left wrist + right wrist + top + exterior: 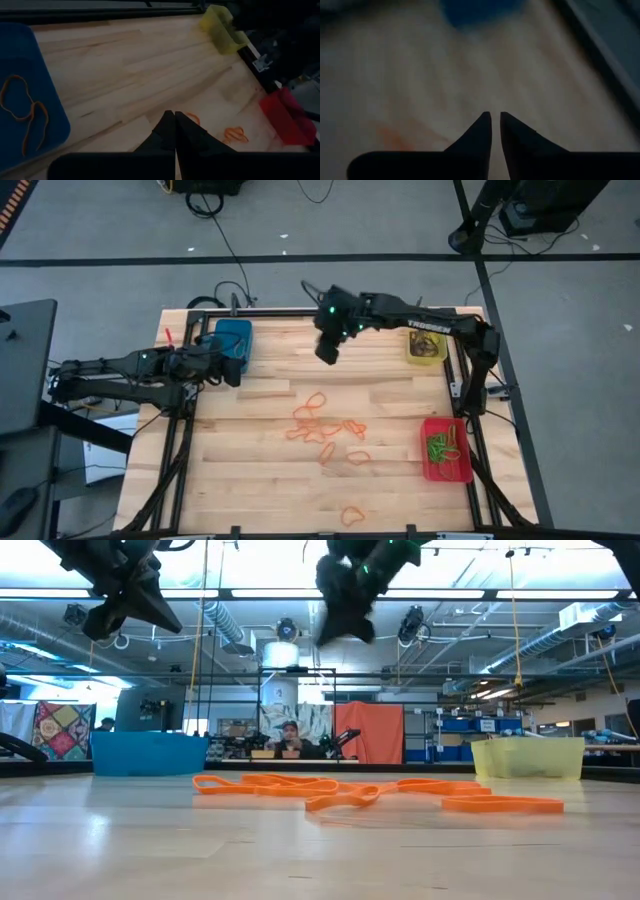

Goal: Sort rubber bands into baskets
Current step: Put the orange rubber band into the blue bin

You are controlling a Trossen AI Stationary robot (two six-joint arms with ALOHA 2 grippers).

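Several orange rubber bands (325, 430) lie loose on the middle of the wooden table (350, 790). The blue basket (232, 338) stands at the far left and holds orange bands (25, 110). The yellow basket (427, 347) stands at the far right. The red basket (447, 470) at the right edge holds green bands (440, 447). My left gripper (232, 370) hovers shut beside the blue basket (175, 117). My right gripper (327, 352) hangs high over the table's far middle. Its fingertips (496, 116) stand a narrow gap apart, and nothing shows between them.
A black frame runs along the table's edges, and black cables lie at the far left corner (215, 300). Bare wood lies between the baskets and in front of the bands. A person sits in the room beyond the far edge (290, 735).
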